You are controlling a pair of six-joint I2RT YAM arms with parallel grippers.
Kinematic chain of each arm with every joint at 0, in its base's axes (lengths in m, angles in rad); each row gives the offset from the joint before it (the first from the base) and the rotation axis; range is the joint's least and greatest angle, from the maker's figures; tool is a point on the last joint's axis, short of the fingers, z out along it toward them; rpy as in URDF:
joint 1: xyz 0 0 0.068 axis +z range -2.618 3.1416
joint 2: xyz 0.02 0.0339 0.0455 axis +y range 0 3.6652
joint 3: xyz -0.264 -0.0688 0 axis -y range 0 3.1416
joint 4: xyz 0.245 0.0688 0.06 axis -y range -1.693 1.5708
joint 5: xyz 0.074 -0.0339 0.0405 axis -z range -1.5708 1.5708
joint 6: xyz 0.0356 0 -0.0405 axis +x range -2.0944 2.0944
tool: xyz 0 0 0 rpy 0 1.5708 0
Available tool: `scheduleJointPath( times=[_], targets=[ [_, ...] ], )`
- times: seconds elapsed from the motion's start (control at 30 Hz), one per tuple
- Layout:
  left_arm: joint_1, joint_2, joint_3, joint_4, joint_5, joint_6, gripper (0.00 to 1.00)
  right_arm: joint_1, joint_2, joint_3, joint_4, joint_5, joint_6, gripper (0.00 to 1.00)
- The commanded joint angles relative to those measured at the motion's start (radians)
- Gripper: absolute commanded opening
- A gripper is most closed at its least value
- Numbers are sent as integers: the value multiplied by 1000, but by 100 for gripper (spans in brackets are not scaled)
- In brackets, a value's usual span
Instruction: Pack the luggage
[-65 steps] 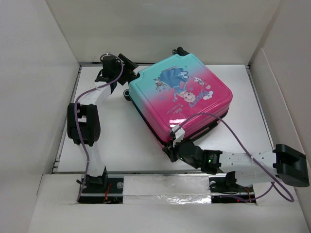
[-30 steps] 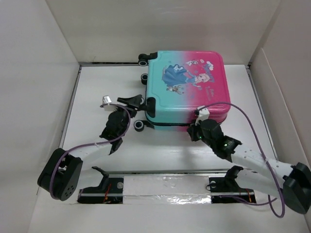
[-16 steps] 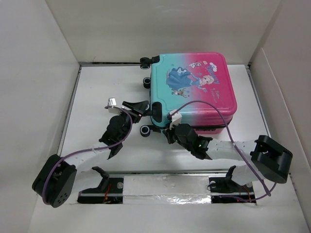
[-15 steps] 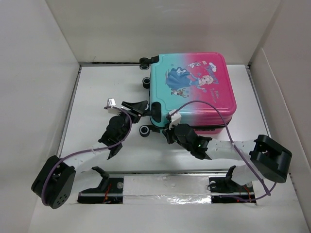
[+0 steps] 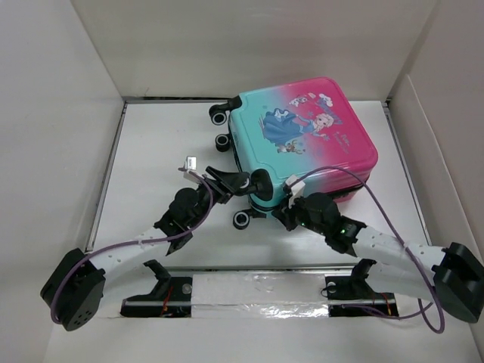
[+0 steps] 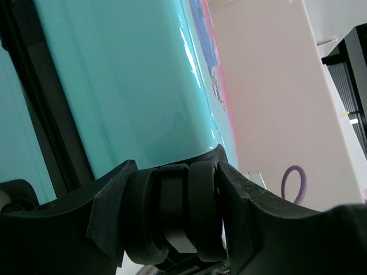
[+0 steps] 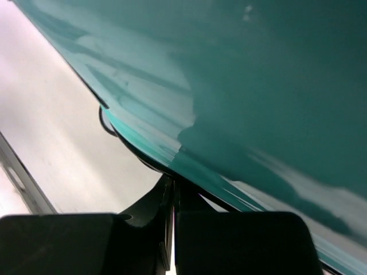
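Note:
The luggage (image 5: 302, 132) lies shut on the white table, princess print up, teal end to the left, near-left corner raised a little. My left gripper (image 5: 255, 181) is shut on the black wheel (image 5: 263, 181) at that corner. In the left wrist view the wheel (image 6: 178, 217) sits clamped between both fingers (image 6: 109, 200), under the teal shell (image 6: 132, 86). My right gripper (image 5: 291, 213) is at the near edge, under the teal shell (image 7: 258, 86). Its fingers (image 7: 229, 240) are pressed together on nothing, their tips against the luggage's edge at the seam (image 7: 174, 195).
Two wheels (image 5: 219, 116) (image 5: 222, 142) stick out at the luggage's far left, and another (image 5: 242, 219) is near the front. White walls close in the table (image 5: 151, 166) on three sides. A purple cable loops over the right arm (image 5: 378, 242).
The luggage has turned and shifted right, its near-left corner lifted. My left gripper moved in and closed on the corner wheel. My right gripper slid right along the near edge.

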Motion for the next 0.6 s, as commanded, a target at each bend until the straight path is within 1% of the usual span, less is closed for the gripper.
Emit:
scheduleJointPath(
  times=[0.0, 0.03, 0.07, 0.1, 0.13, 0.17, 0.2, 0.23, 0.27, 0.3, 0.33, 0.37, 0.4, 0.43, 0.47, 0.5, 0.53, 0.57],
  targets=[
    [-169, 23, 18, 105, 236, -9, 0, -160, -10, 133, 131, -221, -29, 0],
    [-197, 42, 25, 115, 222, -6, 0, -221, 6, 163, 109, -285, -52, 0],
    [-244, 81, 31, 139, 199, -6, 0, -250, 16, 195, 71, -313, -91, 0],
    [-257, 108, 39, 153, 194, -4, 0, -276, 25, 255, 52, -347, -105, 0],
    [-271, 135, 56, 173, 193, -10, 0, -298, 34, 283, 8, -423, -109, 0],
    [-280, 163, 63, 231, 194, -18, 0, -327, 43, 304, -12, -449, -118, 0],
    [-301, 224, 79, 260, 194, -22, 0, -327, 45, 308, -12, -463, -119, 0],
    [-314, 256, 126, 274, 196, -25, 0, -327, 42, 289, 17, -473, -112, 0],
    [-328, 287, 152, 283, 202, -29, 0, -301, 34, 257, 53, -473, -71, 0],
    [-358, 350, 180, 324, 205, -35, 0, -274, 31, 216, 101, -464, -35, 0],
    [-374, 379, 220, 357, 208, -39, 0, -232, 36, 114, 159, -415, 2, 0],
    [-384, 399, 237, 396, 199, -55, 0, -182, 42, 60, 293, -373, 86, 0],
    [-397, 428, 251, 411, 193, -61, 0, -72, 66, 11, 369, -327, 131, 0],
    [-397, 436, 263, 427, 180, -62, 0, -18, 86, -52, 505, -262, 166, 0],
    [-397, 436, 263, 443, 153, -64, 0, 34, 106, -56, 532, -229, 206, 0],
    [-397, 424, 260, 450, 137, -62, 0, 79, 117, -41, 514, -191, 210, 0],
    [-397, 412, 252, 451, 118, -55, 0, 166, 108, -18, 429, -104, 204, 0],
    [-397, 399, 245, 454, 73, -38, 0, 197, 94, 25, 370, -59, 201, 0]
  ],
)
